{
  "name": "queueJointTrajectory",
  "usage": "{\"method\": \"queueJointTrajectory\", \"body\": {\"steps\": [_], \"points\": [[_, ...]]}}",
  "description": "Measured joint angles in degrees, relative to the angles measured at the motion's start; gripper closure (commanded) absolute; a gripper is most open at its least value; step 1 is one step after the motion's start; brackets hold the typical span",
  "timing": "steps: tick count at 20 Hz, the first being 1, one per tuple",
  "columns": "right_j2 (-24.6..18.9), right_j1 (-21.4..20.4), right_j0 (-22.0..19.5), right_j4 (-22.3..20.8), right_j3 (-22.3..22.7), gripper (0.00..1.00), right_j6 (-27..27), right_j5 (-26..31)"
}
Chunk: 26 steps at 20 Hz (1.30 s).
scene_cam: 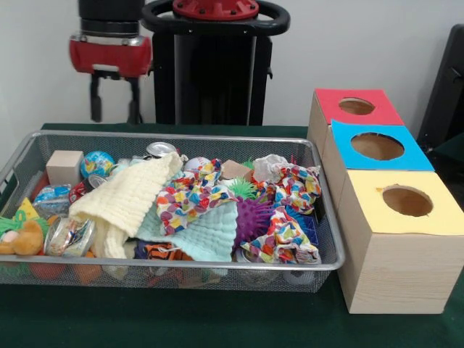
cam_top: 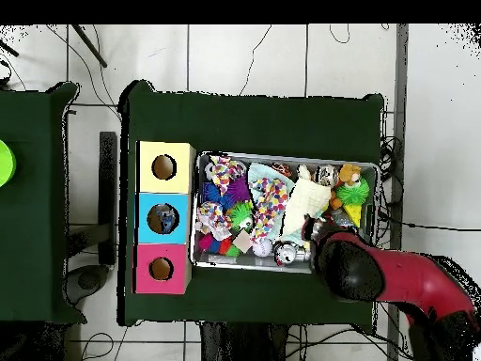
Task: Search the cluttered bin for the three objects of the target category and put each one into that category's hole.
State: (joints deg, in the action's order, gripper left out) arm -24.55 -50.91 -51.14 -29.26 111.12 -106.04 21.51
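Yellow-topped box point(scene_cam: 402, 243) nearest; gripper point(scene_cam: 114, 99) (fingers apart) above bin point(scene_cam: 217, 267).

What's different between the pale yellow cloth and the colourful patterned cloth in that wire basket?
The pale yellow cloth is one plain colour, while the patterned cloth carries many bright patches. The yellow cloth lies toward the basket's left in the front view, stopping short of its far rim; the patterned cloth sits nearer the middle. The yellow cloth has a waffled, ribbed surface; the patterned one looks smoother. Both are crumpled and draped over other things in the wire basket.
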Motion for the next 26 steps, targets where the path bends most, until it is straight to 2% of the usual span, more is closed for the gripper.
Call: {"method": "queueJointTrajectory", "body": {"steps": [2, 4, 8, 12, 13, 15, 17, 26], "points": [[0.19, 1.10, -3.71, -0.03, -1.32, 0.00, 0.00, 0.01], [0.69, 1.69, -4.68, -0.03, -2.00, 0.00, 0.00, 0.02], [5.45, 4.53, -5.10, 0.11, -4.63, 0.00, -0.05, 0.02], [11.34, 7.58, -2.87, 0.61, -6.49, 0.00, -1.19, 0.00], [16.18, 9.86, -0.23, 1.76, -7.33, 0.00, -2.99, -0.01], [17.18, 10.36, 0.39, 2.10, -7.43, 0.00, -3.50, -0.04], [21.00, 12.63, 2.86, 3.94, -7.63, 0.00, -5.71, 0.01], [25.72, 17.56, 5.45, 7.21, -8.19, 0.00, -7.54, -0.02]]}}
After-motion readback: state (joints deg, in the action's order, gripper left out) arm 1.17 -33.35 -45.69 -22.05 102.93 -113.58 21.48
